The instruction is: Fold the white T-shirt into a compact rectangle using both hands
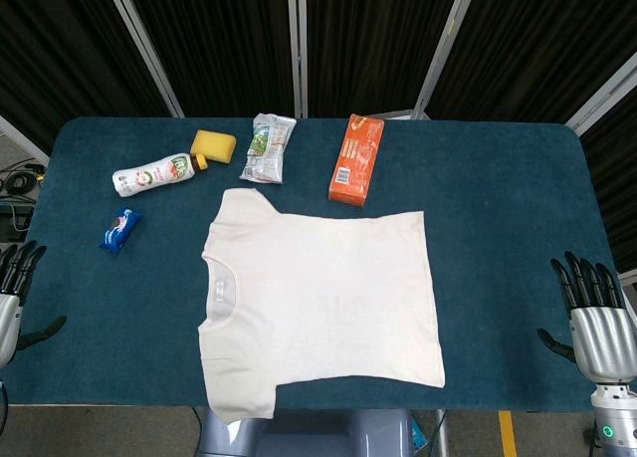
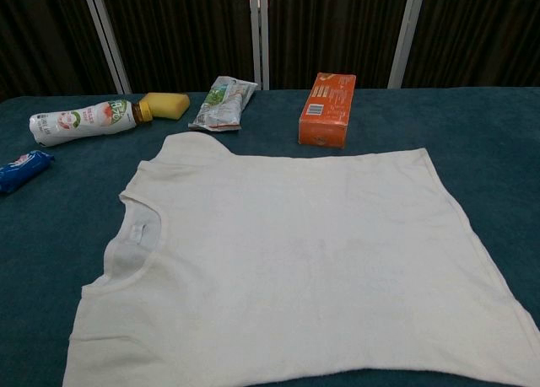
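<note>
Spread flat on the dark teal table (image 1: 498, 178), the white T-shirt (image 1: 323, 298) lies unfolded between the two hands, collar turned toward the left hand and hem toward the right hand, its near sleeve reaching the table's front edge. At the front left corner the left hand (image 1: 15, 288) hovers by the table edge, fingers apart and holding nothing — well clear of the shirt's collar. Opposite it, the right hand (image 1: 595, 318) hovers at the front right, fingers spread and pointing up the table, also empty and apart from the shirt's hem. Neither hand shows in the chest view. Farther from both hands, beyond the shirt, a row of items lies along the back: an orange box (image 1: 356, 158) just past the shirt's far edge, a crinkled snack packet (image 1: 268, 147) beside it toward the left hand's side, then a yellow sponge (image 1: 213, 144) touching the cap end of a white bottle (image 1: 154, 174) lying on its side. A small blue packet (image 1: 120, 229) lies closer to the left hand, between the bottle and that hand.
</note>
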You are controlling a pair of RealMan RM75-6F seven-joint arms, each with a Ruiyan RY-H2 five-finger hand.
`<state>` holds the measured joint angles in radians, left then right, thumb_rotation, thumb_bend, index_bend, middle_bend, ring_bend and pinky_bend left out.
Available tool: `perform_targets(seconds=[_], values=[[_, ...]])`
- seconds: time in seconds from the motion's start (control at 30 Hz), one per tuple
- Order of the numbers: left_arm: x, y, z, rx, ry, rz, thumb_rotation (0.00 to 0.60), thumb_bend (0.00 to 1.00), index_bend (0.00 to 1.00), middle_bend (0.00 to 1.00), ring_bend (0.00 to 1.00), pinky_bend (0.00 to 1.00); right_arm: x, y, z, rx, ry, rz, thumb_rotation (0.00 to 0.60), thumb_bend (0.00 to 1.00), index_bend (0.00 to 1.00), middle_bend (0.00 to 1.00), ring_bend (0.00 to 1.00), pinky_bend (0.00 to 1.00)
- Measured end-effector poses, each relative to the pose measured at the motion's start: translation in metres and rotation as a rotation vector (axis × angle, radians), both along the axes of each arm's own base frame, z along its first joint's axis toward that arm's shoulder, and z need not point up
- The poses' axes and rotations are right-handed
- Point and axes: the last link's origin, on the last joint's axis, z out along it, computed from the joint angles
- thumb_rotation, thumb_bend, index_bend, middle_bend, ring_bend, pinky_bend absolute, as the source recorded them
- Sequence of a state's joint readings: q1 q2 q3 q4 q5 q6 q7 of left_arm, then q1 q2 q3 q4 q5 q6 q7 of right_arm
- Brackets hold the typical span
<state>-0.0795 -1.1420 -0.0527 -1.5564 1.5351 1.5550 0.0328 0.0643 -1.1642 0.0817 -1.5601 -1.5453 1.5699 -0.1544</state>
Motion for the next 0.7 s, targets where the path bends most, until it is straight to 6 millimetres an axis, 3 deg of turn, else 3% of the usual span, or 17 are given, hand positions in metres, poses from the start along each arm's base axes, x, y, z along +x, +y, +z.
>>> perform_targets(seconds=[0.27,0.5,0.6,0.7], values=[[0.0,0.0,-0.001,-0.016,0.005,0.019,0.6,0.0,0.0,0.0,0.0,0.0,0.0,0.001,-0.001,0.036,-0.001,-0.008,0.6,0.0,0.0,0.0,0.0,0.0],[0.002,0.002,-0.002,-0.024,0.011,0.019,0.6,0.0,0.0,0.0,0.0,0.0,0.001,0.008,-0.021,0.255,-0.009,0.026,0.6,0.0,0.01,0.0,0.0,0.0],[0.002,0.004,-0.005,-0.03,0.025,0.023,0.6,0.0,0.0,0.0,0.0,0.0,0.0,0.014,-0.036,0.398,-0.003,0.054,0.6,0.0,0.12,0.0,0.0,0.0],[0.002,0.006,-0.009,-0.036,0.037,0.031,0.6,0.0,0.0,0.0,0.0,0.0,-0.001,0.02,-0.05,0.523,-0.021,0.083,0.6,0.0,0.33,0.0,0.0,0.0]])
